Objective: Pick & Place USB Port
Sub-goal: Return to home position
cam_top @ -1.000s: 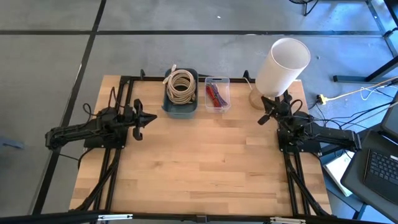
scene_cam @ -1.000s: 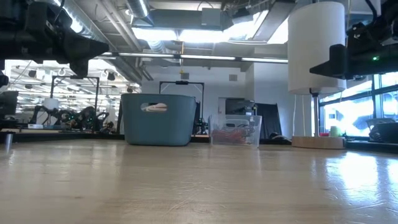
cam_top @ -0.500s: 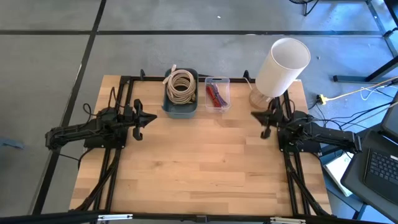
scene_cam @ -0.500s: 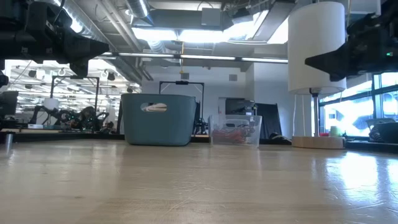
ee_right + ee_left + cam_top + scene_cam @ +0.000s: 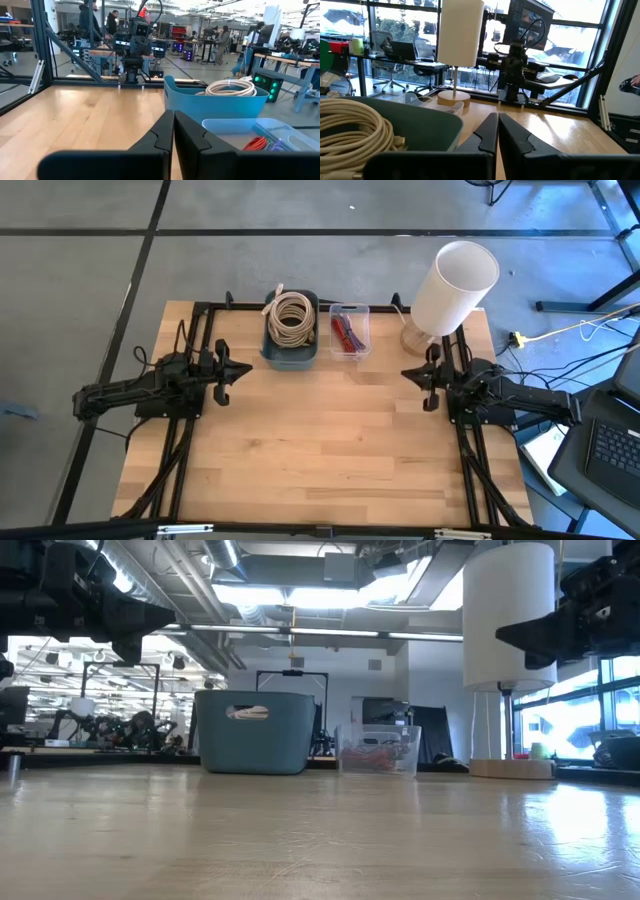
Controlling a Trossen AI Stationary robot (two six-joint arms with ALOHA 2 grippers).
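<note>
A blue bin (image 5: 291, 330) at the table's far edge holds a coiled beige cable (image 5: 291, 316). Beside it, toward the right, stands a small clear box (image 5: 349, 331) with red cords inside. My left gripper (image 5: 246, 370) hovers shut at the table's left side, pointing right, near the bin (image 5: 395, 125). My right gripper (image 5: 406, 373) hovers shut at the right side, pointing left toward the clear box (image 5: 250, 135) and the bin (image 5: 215, 102). Both hang well above the table in the low view, the left gripper (image 5: 170, 615) and the right gripper (image 5: 500, 636).
A white lamp (image 5: 455, 285) on a round wooden base stands at the far right corner, just behind my right arm. The wooden table (image 5: 320, 440) stretches bare between the arms and toward the near edge. Black frame rails run along both sides.
My right gripper has swung round from pointing slantwise at the near left to pointing level at the table's left edge, its tips shifting toward the near edge. It has stayed shut. The left arm has kept still.
</note>
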